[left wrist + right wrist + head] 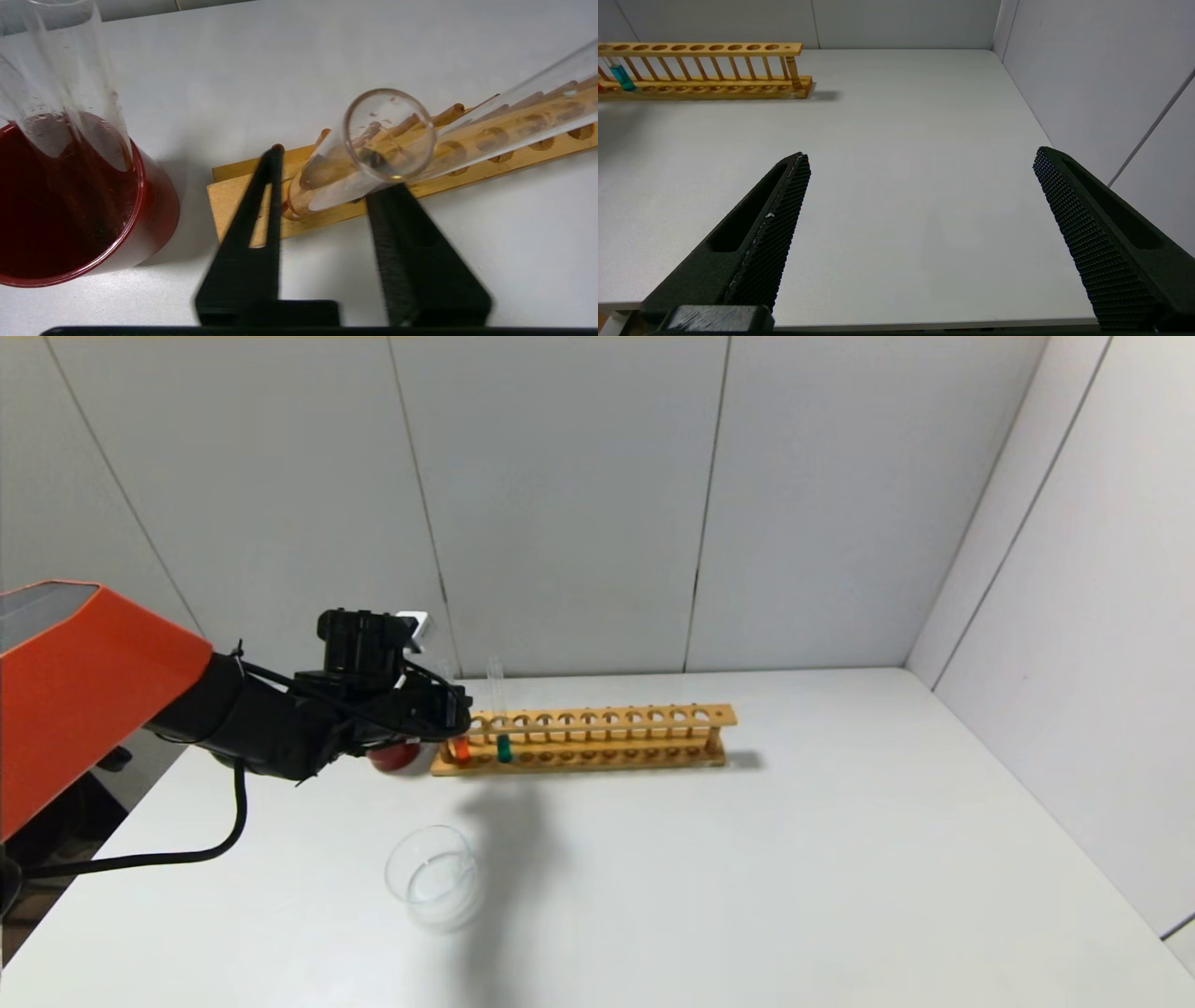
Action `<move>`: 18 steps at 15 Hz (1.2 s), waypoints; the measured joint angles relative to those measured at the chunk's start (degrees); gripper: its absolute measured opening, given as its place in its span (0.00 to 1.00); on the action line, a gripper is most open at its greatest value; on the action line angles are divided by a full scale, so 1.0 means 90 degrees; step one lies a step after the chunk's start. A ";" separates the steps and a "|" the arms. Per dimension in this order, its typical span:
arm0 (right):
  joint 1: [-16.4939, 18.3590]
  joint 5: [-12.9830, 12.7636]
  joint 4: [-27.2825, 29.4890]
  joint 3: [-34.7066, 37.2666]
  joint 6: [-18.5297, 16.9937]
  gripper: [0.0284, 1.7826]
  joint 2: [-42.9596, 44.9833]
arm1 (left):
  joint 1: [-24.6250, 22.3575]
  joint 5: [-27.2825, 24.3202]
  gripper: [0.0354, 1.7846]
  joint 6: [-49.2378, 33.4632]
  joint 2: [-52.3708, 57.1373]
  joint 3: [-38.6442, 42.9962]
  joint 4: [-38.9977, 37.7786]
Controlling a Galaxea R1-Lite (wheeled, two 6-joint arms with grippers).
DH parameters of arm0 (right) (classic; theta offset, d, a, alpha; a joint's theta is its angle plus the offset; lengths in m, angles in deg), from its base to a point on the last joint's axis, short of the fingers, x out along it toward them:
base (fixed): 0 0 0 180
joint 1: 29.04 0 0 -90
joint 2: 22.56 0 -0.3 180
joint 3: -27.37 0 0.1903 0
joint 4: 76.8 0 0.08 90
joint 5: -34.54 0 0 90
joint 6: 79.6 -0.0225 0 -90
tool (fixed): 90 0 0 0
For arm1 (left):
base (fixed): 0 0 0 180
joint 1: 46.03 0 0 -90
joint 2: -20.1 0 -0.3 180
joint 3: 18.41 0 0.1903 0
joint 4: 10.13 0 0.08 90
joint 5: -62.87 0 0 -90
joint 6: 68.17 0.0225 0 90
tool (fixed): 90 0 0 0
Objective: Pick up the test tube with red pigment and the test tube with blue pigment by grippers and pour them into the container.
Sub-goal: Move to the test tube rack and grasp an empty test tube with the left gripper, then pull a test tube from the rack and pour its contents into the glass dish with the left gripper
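Tube axis near vertical: slim clear glass test tube with red pigment [359, 158] stands in the wooden rack's [597, 742] left end hole, between left gripper [327, 196] fingers closing on it; lift straight up.

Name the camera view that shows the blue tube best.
The head view: the blue tube shows whole, standing in the rack beside the red tube. The right wrist view catches only its lower part with the teal liquid at the frame's edge. The left wrist view shows just a clear stretch of glass, no liquid.
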 joint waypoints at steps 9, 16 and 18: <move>0.0000 0.0000 0.0000 0.0000 0.0003 0.98 0.0000 | 0.0005 0.0039 0.16 0.0007 0.0092 -0.0024 0.0058; -0.0003 0.0003 0.0000 0.0000 0.0003 0.98 0.0000 | -0.0012 0.0069 0.16 0.0041 0.1464 -0.1192 0.1749; 0.0003 0.0003 0.0000 0.0000 0.0003 0.98 0.0000 | -0.0012 0.0081 0.16 0.0065 0.1942 -0.1348 0.2150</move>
